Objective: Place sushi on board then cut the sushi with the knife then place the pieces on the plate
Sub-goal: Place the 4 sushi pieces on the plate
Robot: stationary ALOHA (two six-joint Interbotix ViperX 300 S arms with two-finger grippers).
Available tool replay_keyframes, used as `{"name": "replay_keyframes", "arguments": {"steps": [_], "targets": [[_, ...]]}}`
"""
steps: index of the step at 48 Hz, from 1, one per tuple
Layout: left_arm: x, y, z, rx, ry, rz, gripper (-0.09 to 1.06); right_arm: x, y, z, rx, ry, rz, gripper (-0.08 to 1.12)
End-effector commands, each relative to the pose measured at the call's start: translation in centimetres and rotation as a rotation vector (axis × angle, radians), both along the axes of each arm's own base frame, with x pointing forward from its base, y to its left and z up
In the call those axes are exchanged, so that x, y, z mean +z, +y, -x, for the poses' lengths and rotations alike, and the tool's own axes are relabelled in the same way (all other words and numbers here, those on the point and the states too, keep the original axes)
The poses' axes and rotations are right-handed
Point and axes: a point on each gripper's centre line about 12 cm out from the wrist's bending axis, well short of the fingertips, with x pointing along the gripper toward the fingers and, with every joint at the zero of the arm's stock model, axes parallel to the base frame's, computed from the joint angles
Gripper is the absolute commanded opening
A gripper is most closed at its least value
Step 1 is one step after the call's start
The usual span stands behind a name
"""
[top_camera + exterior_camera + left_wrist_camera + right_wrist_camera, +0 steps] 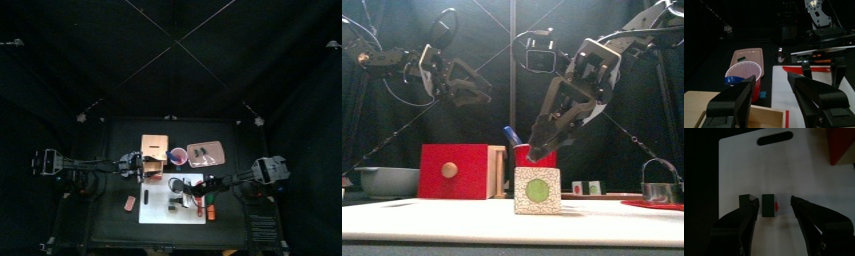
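Between the right fingers (811, 223), spread wide and gripping nothing, lies the sushi (765, 205); two dark blocks sit side by side in a row that runs from one finger toward the other, nearer one finger than the other; whether the blocks touch is hard to tell. The front view shows those fingers hanging just above the roll, apparently clear of it; the roll's end face looks toward 6 o'clock, so its long axis runs 6 to 12.

The roll rests on the white board (163, 190), which lies flat and bare around it; the cutting step looks done, and moving the pieces to the tray is next. The blue knife (510, 133) leans out of the red cup (540, 157) at about 12 o'clock from the roll, close behind it; the two arms are about equally near to it.

The left fingers (817, 95), also open and empty, hover over the wooden box (155, 148) at about 10 o'clock, well apart from the roll. The pink tray (218, 160) waits near 1 o'clock; the worktop (120, 225) toward 7 o'clock offers free room.
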Motion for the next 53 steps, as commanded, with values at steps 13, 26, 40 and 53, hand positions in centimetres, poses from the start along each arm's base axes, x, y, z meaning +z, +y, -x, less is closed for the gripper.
{"name": "replay_keyframes", "arguments": {"steps": [13,26,40,53], "targets": [[0.6,0.2,-0.2,0.004,-0.026,-0.005,0.89,-0.3,-0.1,-0.8,-0.002,-0.001,-0.006,0.86],[0.6,0.2,-0.2,0.004,-0.024,-0.005,0.89,-0.8,-0.3,-0.8,-0.041,0.019,-0.027,0.61],[0.4,0.2,-0.1,0.004,-0.02,-0.004,0.89,3.2,-5.8,4.5,-0.352,0.042,0.082,0.59],[0.2,0.5,0.1,0.016,-0.014,-0.003,0.89,4.6,-13.6,15.1,-0.827,0.167,0.162,0.59]]}}
